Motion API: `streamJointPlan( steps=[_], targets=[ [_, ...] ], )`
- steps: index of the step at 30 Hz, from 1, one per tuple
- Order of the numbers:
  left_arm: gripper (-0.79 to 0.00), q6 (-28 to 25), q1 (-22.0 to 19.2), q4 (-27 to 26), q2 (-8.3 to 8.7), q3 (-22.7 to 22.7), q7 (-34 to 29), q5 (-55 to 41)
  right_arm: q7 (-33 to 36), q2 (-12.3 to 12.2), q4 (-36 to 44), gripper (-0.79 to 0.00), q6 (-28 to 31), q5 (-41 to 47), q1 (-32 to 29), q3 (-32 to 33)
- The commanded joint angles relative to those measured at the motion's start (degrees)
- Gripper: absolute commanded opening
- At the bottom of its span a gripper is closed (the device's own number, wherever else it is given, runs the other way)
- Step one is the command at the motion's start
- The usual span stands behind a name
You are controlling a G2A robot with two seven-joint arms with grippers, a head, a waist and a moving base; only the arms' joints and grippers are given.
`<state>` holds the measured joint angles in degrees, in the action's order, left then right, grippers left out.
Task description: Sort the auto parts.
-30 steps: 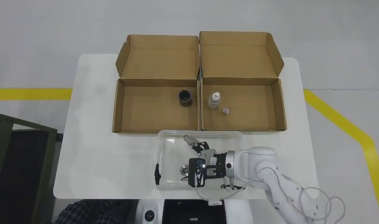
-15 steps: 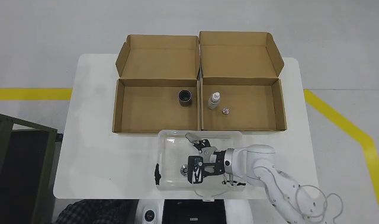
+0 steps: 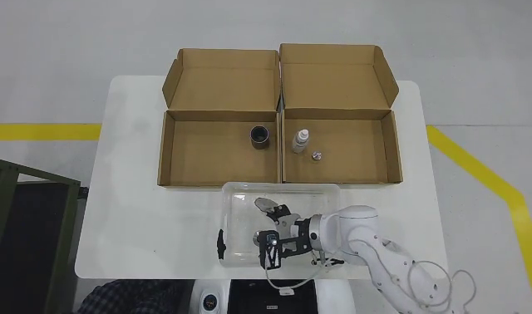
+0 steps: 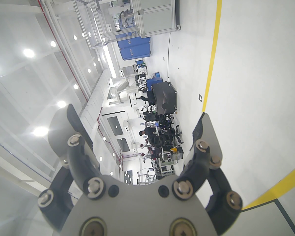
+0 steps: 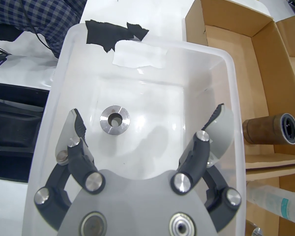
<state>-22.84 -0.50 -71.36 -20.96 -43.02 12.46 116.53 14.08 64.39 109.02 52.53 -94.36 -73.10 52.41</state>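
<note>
1. Top: a cylinder (image 3: 260, 135), a bottle (image 3: 300, 139) and a small metal piece (image 3: 316, 155) lie sorted in the boxes (image 3: 191, 152).
2. Left wrist: the left end effector (image 4: 137, 112) is apart and empty.
3. Right wrist: the right end effector (image 5: 147, 111), fingers apart, hangs over a metal ring (image 5: 115, 120) in the tub (image 5: 150, 87), apparently the last part.

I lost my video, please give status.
Left gripper open, right gripper open, over the clear bin. Metal ring lies in bin, untouched. Nothing in the way.

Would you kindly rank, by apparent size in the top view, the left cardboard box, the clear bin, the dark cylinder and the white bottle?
1. left cardboard box
2. clear bin
3. dark cylinder and white bottle: they look about alike, so I would not rank them.
</note>
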Motion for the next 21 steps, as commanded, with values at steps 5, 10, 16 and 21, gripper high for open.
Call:
streamJointPlan(
  steps=[5,10,16,21],
  targets=[
    [0.0,0.0,0.0,0.0,0.0,0.0,0.0,0.0,-0.4,0.0,-1.2,-0.058,0.5,-0.6,0.4,-1.0],
    [0.0,0.0,0.0,0.0,0.0,0.0,0.0,0.0,-0.8,0.0,-2.9,-0.065,0.7,-1.1,0.8,-2.1],
    [0.0,0.0,0.0,0.0,0.0,0.0,0.0,0.0,-1.4,0.1,-4.8,-0.12,0.4,-1.8,1.4,-3.5],
    [0.0,0.0,0.0,0.0,0.0,0.0,0.0,0.0,-1.9,0.2,-6.2,-0.185,0.3,-2.2,2.2,-4.5]
  ],
)
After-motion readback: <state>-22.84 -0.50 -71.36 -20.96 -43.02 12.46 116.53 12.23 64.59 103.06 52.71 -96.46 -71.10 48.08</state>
